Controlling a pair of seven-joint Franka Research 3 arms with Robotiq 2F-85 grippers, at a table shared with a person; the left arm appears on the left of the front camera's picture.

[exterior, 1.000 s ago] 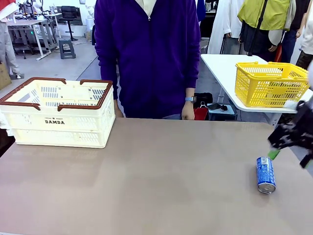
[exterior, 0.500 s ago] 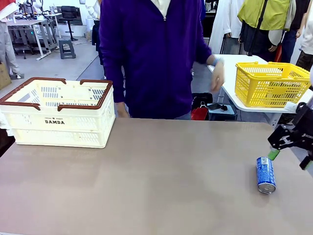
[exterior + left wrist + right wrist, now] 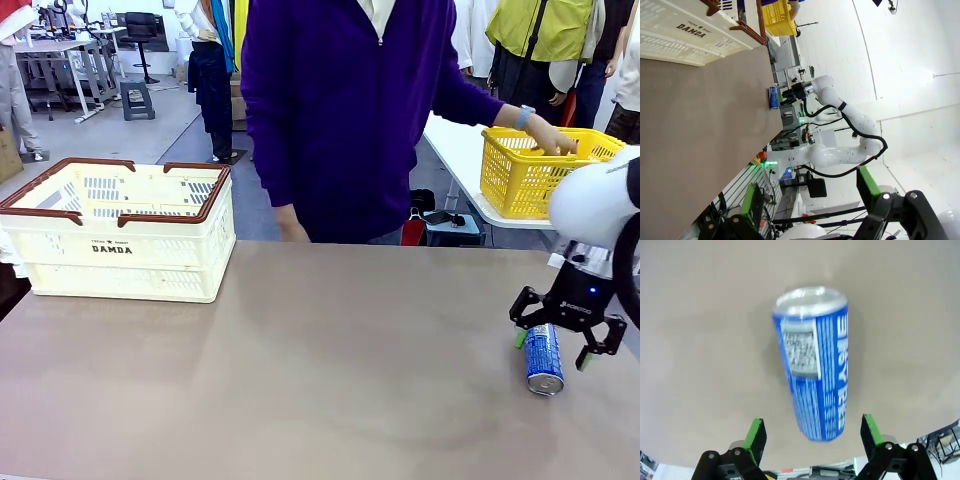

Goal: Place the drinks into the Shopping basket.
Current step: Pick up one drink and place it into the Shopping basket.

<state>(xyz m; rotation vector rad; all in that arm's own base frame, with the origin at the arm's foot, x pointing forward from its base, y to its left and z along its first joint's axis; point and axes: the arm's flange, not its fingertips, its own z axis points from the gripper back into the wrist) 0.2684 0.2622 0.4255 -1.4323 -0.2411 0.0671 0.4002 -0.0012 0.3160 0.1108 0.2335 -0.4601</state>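
Above blue can [image 3: 815, 365], right fingers [image 3: 756, 436] wide, empty

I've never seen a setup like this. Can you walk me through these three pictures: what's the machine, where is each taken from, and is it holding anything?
It is a robot with two white arms at a brown table. The wide picture looks across from the robot's side at a person in a purple top, whose hand reaches into a yellow mesh basket. The other two pictures come from cameras on the arms' wrists. On the table sit a slim blue aluminium can, on its side, and a cream plastic crate with a brown rim. The right arm hangs over the can, jaws open on either side of its end, gripping nothing. The left arm's jaws, green-padded fingers at the bottom of its picture, are open and empty too.
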